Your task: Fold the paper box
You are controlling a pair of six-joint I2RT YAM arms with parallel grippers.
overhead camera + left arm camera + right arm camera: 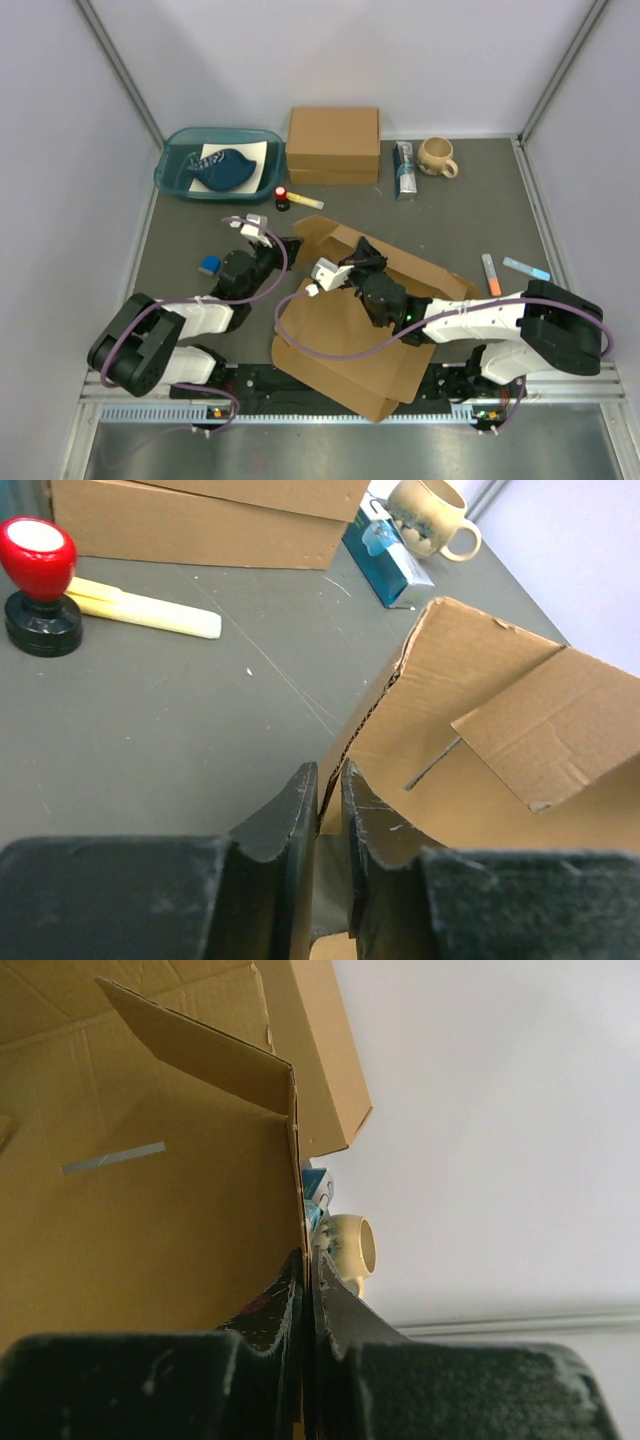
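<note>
The paper box (340, 345) is a wide brown die-cut cardboard sheet lying between the arms, its far wall and flaps raised. My left gripper (296, 244) is shut on the left end of the raised wall; in the left wrist view the jaws (328, 780) pinch the corrugated edge of the cardboard (470, 730). My right gripper (363, 254) is shut on the raised far wall near its middle; in the right wrist view the jaws (308, 1265) clamp the wall's edge, with the box's inner face (150, 1210) to the left.
A thicker brown box (333, 145) stands at the back. A teal tray (180, 180) is back left, a mug (437, 156) and blue carton (405, 170) back right. A red-topped stamp (282, 195), a yellow marker (308, 203), a small blue piece (209, 265) and two pens (491, 273) lie around.
</note>
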